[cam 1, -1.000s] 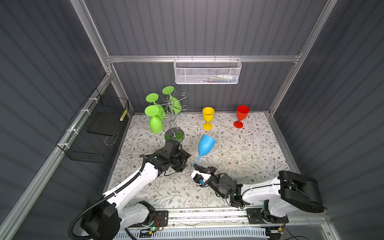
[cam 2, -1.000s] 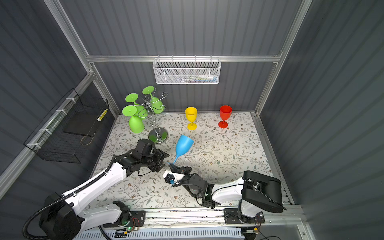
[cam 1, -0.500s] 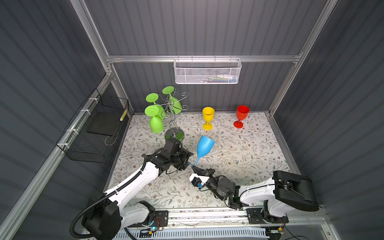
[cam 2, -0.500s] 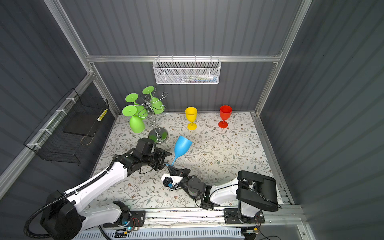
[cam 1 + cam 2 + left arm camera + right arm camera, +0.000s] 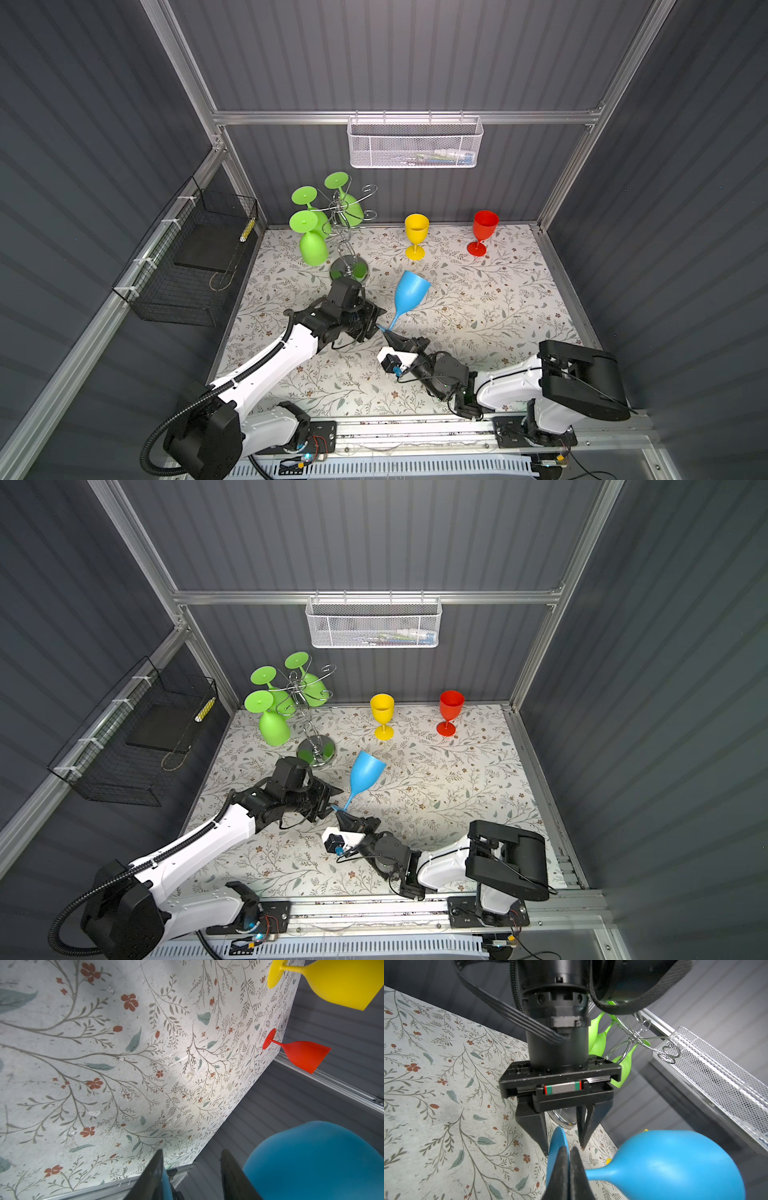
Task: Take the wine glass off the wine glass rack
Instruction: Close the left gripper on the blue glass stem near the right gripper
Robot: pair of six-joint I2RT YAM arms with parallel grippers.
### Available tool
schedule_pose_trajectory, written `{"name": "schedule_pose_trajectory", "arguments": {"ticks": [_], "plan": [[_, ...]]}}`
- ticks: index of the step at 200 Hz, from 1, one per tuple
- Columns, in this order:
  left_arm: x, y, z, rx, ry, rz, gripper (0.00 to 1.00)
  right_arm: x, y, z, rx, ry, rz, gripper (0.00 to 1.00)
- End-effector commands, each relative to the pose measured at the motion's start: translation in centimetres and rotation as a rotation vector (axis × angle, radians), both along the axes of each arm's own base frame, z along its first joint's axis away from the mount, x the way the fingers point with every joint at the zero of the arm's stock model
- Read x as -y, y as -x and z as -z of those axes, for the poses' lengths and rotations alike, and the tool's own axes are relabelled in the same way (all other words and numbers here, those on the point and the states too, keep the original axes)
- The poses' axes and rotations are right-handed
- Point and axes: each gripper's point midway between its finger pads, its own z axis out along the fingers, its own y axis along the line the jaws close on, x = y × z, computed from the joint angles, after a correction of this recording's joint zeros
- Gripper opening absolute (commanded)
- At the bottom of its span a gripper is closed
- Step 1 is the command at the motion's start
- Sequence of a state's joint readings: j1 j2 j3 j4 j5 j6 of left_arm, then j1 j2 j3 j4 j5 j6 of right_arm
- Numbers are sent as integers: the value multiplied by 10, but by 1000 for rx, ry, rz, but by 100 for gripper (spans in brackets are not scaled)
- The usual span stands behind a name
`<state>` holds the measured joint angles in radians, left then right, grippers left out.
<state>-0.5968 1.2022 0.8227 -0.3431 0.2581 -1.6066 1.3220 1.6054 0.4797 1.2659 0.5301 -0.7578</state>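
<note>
Handover, as it seems, low in the frame: right gripper (image 5: 568, 1150) pinches the flat foot of the blue wine glass (image 5: 411, 293), fingers closed on it. Opposite, left gripper (image 5: 192, 1152) stands half-wide astride that foot's rim; it should seat squarely before the right lets go. At centre the matte bowl leans up-right. Upper left, the wine glass rack (image 5: 349, 268) carries three green glasses (image 5: 312, 249).
</note>
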Motion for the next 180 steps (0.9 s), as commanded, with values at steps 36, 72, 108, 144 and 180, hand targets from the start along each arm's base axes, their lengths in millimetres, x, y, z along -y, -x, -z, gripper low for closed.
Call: {"name": "schedule_pose_trajectory", "arguments": {"ticks": [36, 72, 108, 144, 180], "plan": [[3, 6, -4, 0, 37, 12, 45, -3, -6, -11, 13, -36, 26, 0], [4, 7, -2, -2, 45, 14, 44, -4, -9, -12, 5, -41, 30, 0], [7, 5, -3, 5, 55, 17, 42, -7, -9, -11, -4, -39, 22, 0], [8, 3, -3, 8, 59, 19, 39, -2, -22, -9, -16, -42, 48, 0], [10, 2, 0, 3, 61, 18, 30, -2, -23, -9, -28, -44, 42, 0]]}}
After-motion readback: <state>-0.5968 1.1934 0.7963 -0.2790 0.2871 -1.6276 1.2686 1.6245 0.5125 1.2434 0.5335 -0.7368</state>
